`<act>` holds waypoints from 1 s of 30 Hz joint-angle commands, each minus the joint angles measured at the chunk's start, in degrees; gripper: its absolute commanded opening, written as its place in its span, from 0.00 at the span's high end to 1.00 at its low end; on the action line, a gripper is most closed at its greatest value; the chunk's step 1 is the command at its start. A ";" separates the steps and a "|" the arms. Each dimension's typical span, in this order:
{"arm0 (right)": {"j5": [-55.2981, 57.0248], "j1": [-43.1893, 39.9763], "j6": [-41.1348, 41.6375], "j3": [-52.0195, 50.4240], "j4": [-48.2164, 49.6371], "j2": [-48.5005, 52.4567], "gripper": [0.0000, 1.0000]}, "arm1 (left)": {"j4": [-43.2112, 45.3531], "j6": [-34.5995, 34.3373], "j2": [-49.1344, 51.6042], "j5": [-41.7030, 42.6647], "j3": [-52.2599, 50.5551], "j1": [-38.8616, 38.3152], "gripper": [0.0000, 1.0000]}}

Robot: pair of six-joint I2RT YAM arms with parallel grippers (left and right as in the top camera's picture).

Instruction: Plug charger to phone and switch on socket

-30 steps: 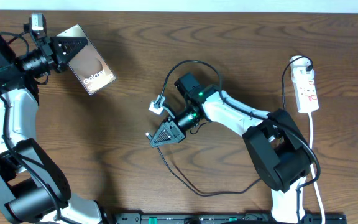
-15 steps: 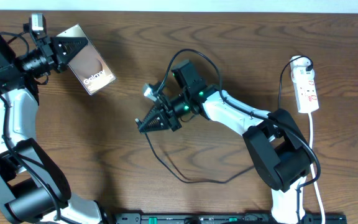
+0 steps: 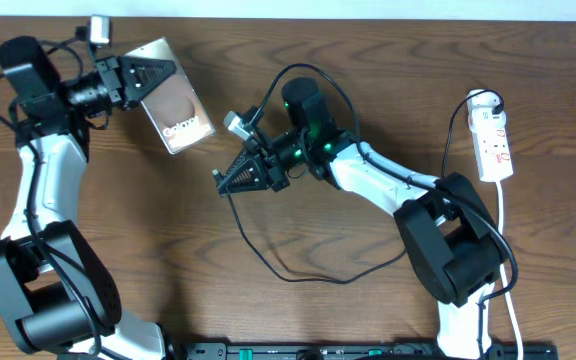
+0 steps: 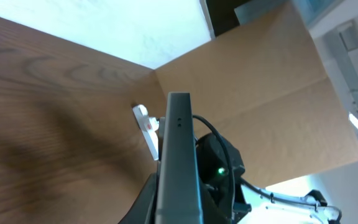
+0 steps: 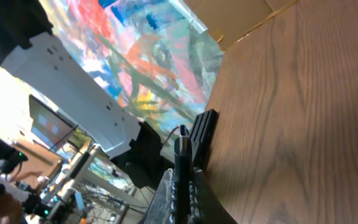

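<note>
Your L gripper (image 3: 138, 78), clamped on the phone (image 3: 176, 108), has swung it inward. R gripper (image 3: 238, 177), pinching the charger (image 5: 182, 155) tip, has closed in but it's still apart, so align w/ port next; socket (image 3: 494, 145) untouched, far right

Open tabletop (image 3: 203, 150) lies between the phone (image 3: 176, 95) and right tool (image 3: 223, 178).

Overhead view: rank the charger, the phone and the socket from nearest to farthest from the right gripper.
1. charger: its tip is pinched in the right gripper, with the cable looping below.
2. phone: up and to the left, held by the left gripper.
3. socket: far right, well beyond the arm.
</note>
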 commanded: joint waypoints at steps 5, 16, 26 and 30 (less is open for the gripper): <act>-0.61 -2.27 1.40 0.50 0.61 0.15 0.99 | 0.33 2.10 -0.63 1.77 0.31 -0.85 0.92; -0.61 -2.03 0.79 0.50 1.86 0.15 0.99 | 0.33 2.10 -0.63 1.77 0.31 -3.67 0.93; -0.61 -2.05 -0.11 0.50 1.90 0.15 0.99 | 0.31 2.10 -0.63 1.79 0.31 -5.68 0.92; -0.61 -2.05 -0.28 0.50 2.19 0.15 0.99 | 0.28 2.51 -0.63 1.77 0.31 -6.60 0.92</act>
